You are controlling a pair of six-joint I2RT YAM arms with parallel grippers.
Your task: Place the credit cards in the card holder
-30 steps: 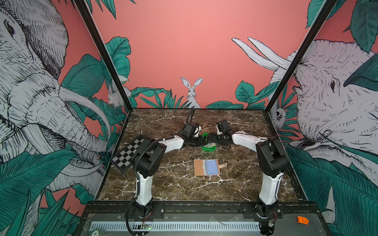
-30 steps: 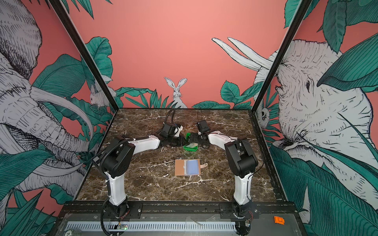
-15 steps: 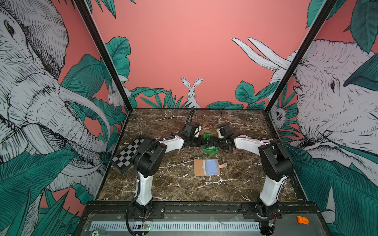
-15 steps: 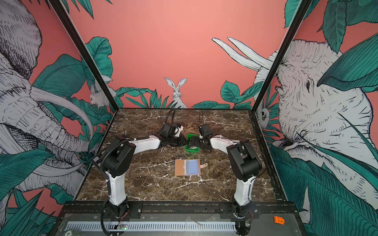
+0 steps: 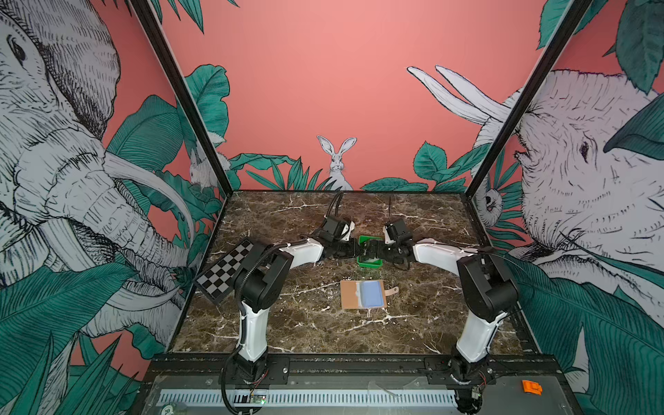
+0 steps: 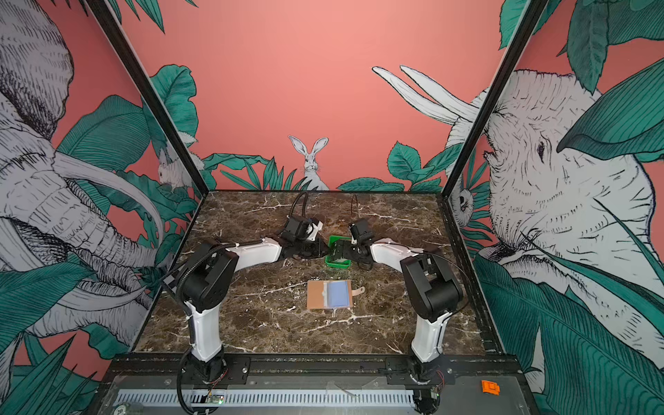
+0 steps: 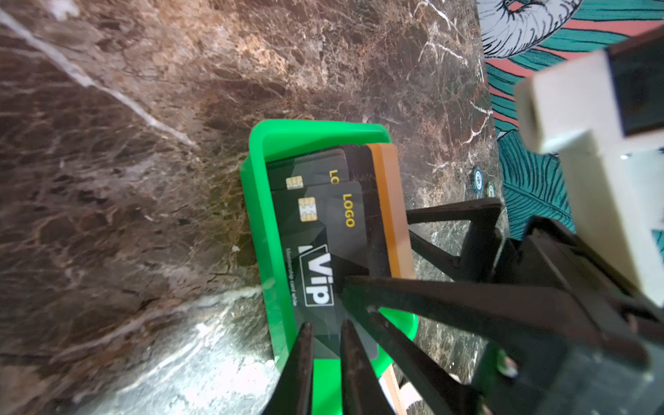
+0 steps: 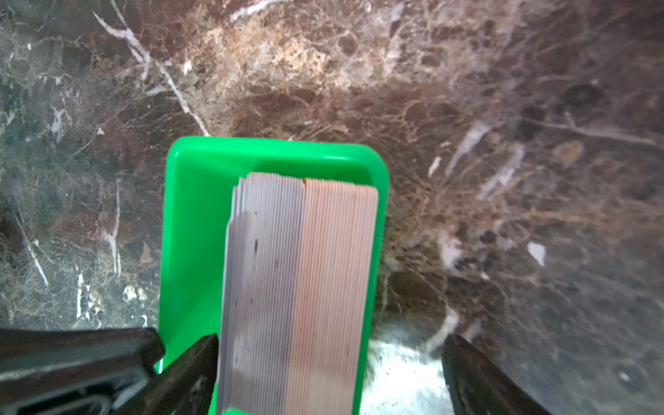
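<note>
The card holder (image 5: 350,295) lies open on the marble, with a light blue card (image 5: 372,293) in its right half. Behind it stands a green tray (image 7: 264,215). In it lean many dark cards, the front one marked VIP, and many tan cards (image 7: 390,201). My left gripper (image 7: 325,327) sits at one tray corner, jaws narrow across the wall, one finger (image 7: 303,359) outside. My right gripper (image 8: 330,341) is open wide around the card stack (image 8: 298,269). One finger (image 8: 194,366) is inside the tray, the other (image 8: 474,377) over the marble.
A black-and-white checkerboard (image 5: 226,273) leans at the left wall beside the left arm's elbow. Both arms reach to the tray from either side (image 6: 339,251). A small orange part (image 5: 531,387) lies on the front rail at the right.
My right gripper has moved slightly right at the tray, still open wide. The left gripper has stayed at the tray. The card holder has not moved.
</note>
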